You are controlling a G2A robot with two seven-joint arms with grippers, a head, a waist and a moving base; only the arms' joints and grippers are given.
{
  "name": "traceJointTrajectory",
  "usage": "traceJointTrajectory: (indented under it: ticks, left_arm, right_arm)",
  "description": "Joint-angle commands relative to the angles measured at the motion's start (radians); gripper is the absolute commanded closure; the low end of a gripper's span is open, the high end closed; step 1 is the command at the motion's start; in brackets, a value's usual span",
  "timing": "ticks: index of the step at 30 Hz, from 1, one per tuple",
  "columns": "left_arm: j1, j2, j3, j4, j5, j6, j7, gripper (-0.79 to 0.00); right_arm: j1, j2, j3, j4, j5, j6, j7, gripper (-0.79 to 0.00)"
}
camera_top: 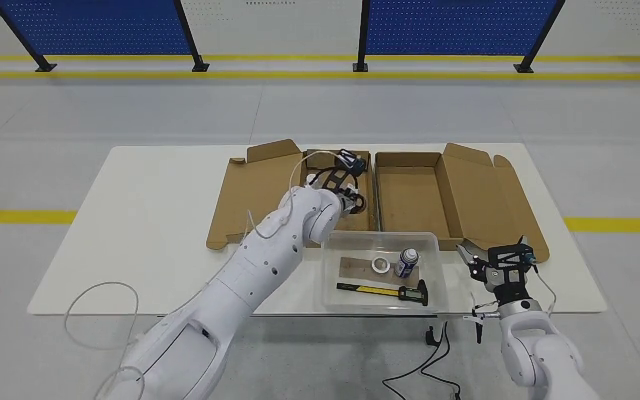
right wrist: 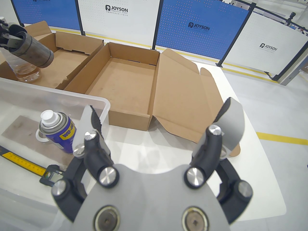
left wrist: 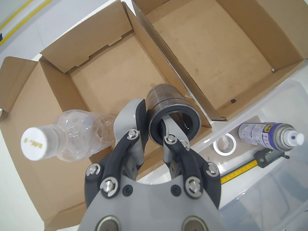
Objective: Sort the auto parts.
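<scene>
A dark metal bearing point(left wrist: 172, 111), a short hollow cylinder with a grooved shell, was gripped by the left gripper point(left wrist: 154, 121), with one finger inside the bore. It was held above the left box point(left wrist: 108, 73), its long axis tilted down and away from the gripper. The right gripper point(right wrist: 160, 118) was spread wide beside the bin point(right wrist: 103, 103).

Left arm point(camera_top: 262, 268): white glossy shell in rounded segments; thin white cable point(camera_top: 95, 292) looped alongside.
Right arm point(camera_top: 535, 350): matching white shell.
Left gripper point(left wrist: 154, 123): grey metal palm plate, two large recessed screws, black linkage bars, silver pivot pins with retaining clips, grey fingers point(left wrist: 125, 118) faced with black ribbed pads point(left wrist: 142, 123).
Right gripper point(right wrist: 160, 111): same build, pivot pins plain domed.
</scene>
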Motion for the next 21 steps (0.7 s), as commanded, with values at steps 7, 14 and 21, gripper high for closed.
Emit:
traceJointTrajectory:
  ticks: [7,14,21]
  left_arm:
    - [-0.052,-0.036,0.026,0.156,-0.022,-0.010,0.002,0.000]
    - [-0.067,-0.045,0.015,0.209,-0.035,-0.010,-0.031,0.000]
    - [-0.057,-0.036,-0.013,0.219,-0.030,-0.006,-0.065,0.000]
  right_arm:
    - [0.000,0.000,0.000,0.000,0.000,0.000,0.000,-0.785]
    - [0.000,0.000,0.000,0.000,0.000,0.000,0.000,-0.785]
    - [0.000,0.000,0.000,0.000,0.000,0.000,0.000,-0.785]
